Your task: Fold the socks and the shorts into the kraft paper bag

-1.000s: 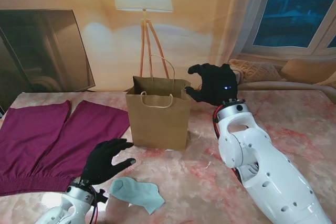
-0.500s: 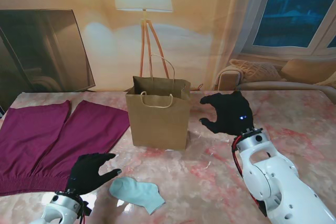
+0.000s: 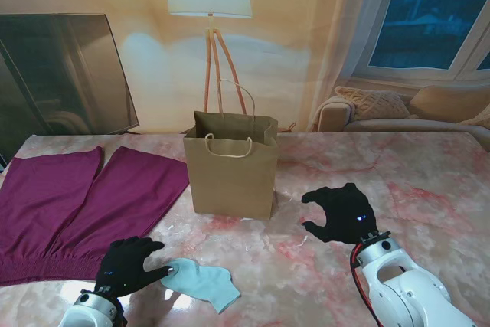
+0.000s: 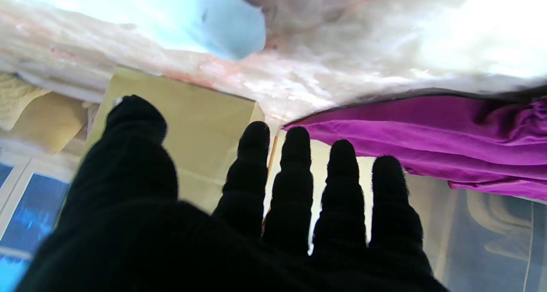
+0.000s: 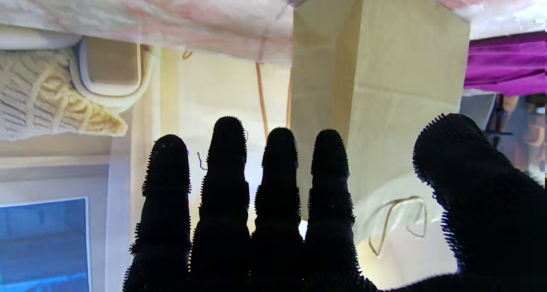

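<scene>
Sock (image 3: 200,282): pale blue, lying flat on the marble table (image 3: 429,181), just beside the left hand's thumb side; only one sock shows, though the task names socks.
Left hand (image 3: 126,266): fingers spread, holding nothing, thumb tip at or touching the sock's toe end; contact cannot be told.
Right hand (image 3: 341,214): fingers loosely spread, empty, well apart from the sock.
Shorts (image 3: 69,204): magenta, spread flat, beyond the left hand and to its far side from the sock.
Kraft paper bag (image 3: 231,166): upright, mouth open, beyond both hands, between them.
Risk: a one-handed pinch may bunch the soft sock rather than fold it.
Risk: a sleeve or arm brushing the light bag may tip it or crush its mouth.
</scene>
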Available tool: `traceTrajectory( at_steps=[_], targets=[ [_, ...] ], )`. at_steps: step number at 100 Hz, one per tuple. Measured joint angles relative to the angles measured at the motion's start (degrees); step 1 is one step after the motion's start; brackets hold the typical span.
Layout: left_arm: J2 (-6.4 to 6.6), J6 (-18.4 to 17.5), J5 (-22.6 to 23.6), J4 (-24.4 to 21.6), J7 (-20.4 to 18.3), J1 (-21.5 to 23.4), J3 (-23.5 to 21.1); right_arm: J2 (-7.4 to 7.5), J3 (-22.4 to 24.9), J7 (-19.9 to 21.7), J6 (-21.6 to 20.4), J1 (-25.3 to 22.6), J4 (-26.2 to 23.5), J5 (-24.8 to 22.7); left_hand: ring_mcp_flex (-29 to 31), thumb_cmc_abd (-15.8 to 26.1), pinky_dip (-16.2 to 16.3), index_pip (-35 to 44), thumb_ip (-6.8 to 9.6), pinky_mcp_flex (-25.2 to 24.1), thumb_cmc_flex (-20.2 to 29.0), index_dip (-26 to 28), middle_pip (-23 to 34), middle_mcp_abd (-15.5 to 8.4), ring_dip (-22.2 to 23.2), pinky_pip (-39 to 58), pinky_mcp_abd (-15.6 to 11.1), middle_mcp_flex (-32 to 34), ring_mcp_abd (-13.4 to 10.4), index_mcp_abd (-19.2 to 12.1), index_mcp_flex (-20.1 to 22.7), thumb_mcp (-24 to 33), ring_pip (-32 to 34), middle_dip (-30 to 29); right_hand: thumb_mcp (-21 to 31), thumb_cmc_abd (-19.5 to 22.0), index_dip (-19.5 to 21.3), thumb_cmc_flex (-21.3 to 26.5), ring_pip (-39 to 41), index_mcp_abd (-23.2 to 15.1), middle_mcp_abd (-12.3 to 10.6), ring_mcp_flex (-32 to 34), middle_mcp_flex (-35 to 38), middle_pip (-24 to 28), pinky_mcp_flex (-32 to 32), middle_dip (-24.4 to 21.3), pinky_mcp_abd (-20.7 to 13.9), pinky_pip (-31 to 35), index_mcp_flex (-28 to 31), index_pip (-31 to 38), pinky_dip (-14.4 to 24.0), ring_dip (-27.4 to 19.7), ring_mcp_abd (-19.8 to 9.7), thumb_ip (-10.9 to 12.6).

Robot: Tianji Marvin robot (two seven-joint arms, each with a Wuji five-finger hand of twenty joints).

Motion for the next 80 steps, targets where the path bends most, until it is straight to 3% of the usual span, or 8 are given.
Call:
traceTrajectory(
  at_steps=[13, 32, 41, 48, 59, 70, 80],
  targets=[
    [0.34, 1.2, 0.5, 0.6, -0.7, -0.7, 1.3, 0.00, 0.0, -0.6, -0.2, -0.1, 1.0, 0.4, -0.7, -3.2, 1.4, 0.0, 0.00, -0.1, 0.5, 0.1, -0.5, 0.0, -0.5, -0.2, 0.0, -1.2, 0.0, -1.4, 0.0, 7.6, -0.1, -1.9, 0.0, 0.0, 0.0, 0.0, 0.0, 0.0, 0.0, 0.0, 0.0, 0.0, 0.0, 0.0, 0.0, 0.0, 0.0, 0.0, 0.0, 0.0, 0.0, 0.0],
    [0.49, 1.4, -1.5, 3.1, -2.9, -3.3, 3.1, 0.03, -0.2, -0.7, -0.4, 0.0, 1.6, 0.6, -3.8, -3.4, 1.9, -0.6, 0.00, -2.0, 0.7, 0.6, -2.1, 0.0, -0.5, -1.7, -0.2, -6.0, 0.0, -3.8, -4.7, 15.2, -0.7, -3.8, 0.0, 1.5, 0.0, -0.3, 0.0, -0.1, 0.0, 0.0, 0.5, 0.0, 0.0, 0.0, 0.0, 0.0, 0.1, 0.0, 0.0, 0.0, 0.0, 0.0],
    [0.61, 2.3, -2.2, 4.0, -3.7, -4.3, 4.1, 0.06, -0.9, -1.3, -0.1, 0.4, 2.2, 1.2, -3.8, -4.5, 2.0, 1.4, 0.00, -2.1, 0.7, 3.0, -2.6, 0.0, -0.5, -1.7, -0.5, -8.2, 0.0, -3.9, -4.2, 18.9, -0.7, -4.0, 0.0, 1.9, 0.0, -0.3, 0.0, -0.1, 0.0, 0.0, 0.5, 0.0, 0.0, 0.0, 0.0, 0.1, 0.1, 0.0, 0.0, 0.0, 0.0, 0.0],
    [0.70, 3.2, -1.5, 4.2, -5.0, -4.8, 4.5, 0.05, -1.4, -1.4, 0.1, 0.7, 2.6, 1.5, -4.4, -5.5, 2.0, 5.6, 0.00, -2.1, 0.6, 6.3, -2.6, 0.0, -0.5, -1.8, -0.7, -8.2, 0.0, -4.0, -1.8, 20.4, -0.7, -4.4, 0.0, 1.9, 0.0, -0.3, 0.0, -0.5, 0.0, 0.0, 0.6, 0.0, 0.0, 0.0, 0.2, 0.2, 0.8, 0.0, 0.0, 0.0, 0.0, 0.0],
    [0.90, 3.6, -0.2, 4.2, -6.3, -5.1, 4.7, 0.05, -1.6, -1.1, 0.2, 1.0, 2.8, 1.8, -4.4, -7.7, 2.0, 10.2, 0.00, -2.2, 0.5, 11.6, -2.6, 0.0, -0.6, -1.8, -0.8, -8.2, 0.0, -6.0, -1.7, 21.6, -0.7, -4.5, 0.0, 2.6, 0.0, -0.3, 0.0, -0.8, 0.0, 0.0, 1.2, 0.8, 0.0, 0.5, 0.4, 0.8, 0.8, 0.0, 0.0, 0.0, 0.0, 0.0],
    [1.10, 4.2, 0.7, 4.5, -5.7, -5.7, 5.3, 0.05, -1.9, -1.0, 0.4, 1.3, 2.9, 1.8, -4.3, -10.2, 2.1, 25.2, -0.02, -1.8, 3.5, 24.6, -2.5, 0.0, -0.6, -0.6, -0.8, -5.6, 0.0, -10.2, -1.6, 21.3, -0.7, -4.5, 0.0, 2.6, 0.0, -0.3, 0.0, -0.8, 0.0, 0.0, 1.2, 0.8, 0.0, 0.7, 0.5, 1.0, 0.8, 0.0, 0.0, 0.0, 0.0, 0.0],
    [1.09, 4.2, 0.9, 5.4, -4.0, -5.9, 5.5, 0.05, -2.0, -0.6, 0.6, 1.4, 3.0, 2.0, -1.8, -10.7, 2.1, 35.8, -0.02, -0.5, 7.5, 30.2, -1.6, -1.5, -1.5, 1.9, -0.8, -0.4, 0.0, -15.9, -0.6, 18.1, 0.5, -6.0, 0.0, 3.5, 0.0, -0.3, 0.0, -0.8, 0.0, 0.0, 2.6, 1.1, 0.0, 1.3, 0.5, 1.5, 0.8, 0.0, 0.0, 0.0, 0.0, 0.0]
  ],
)
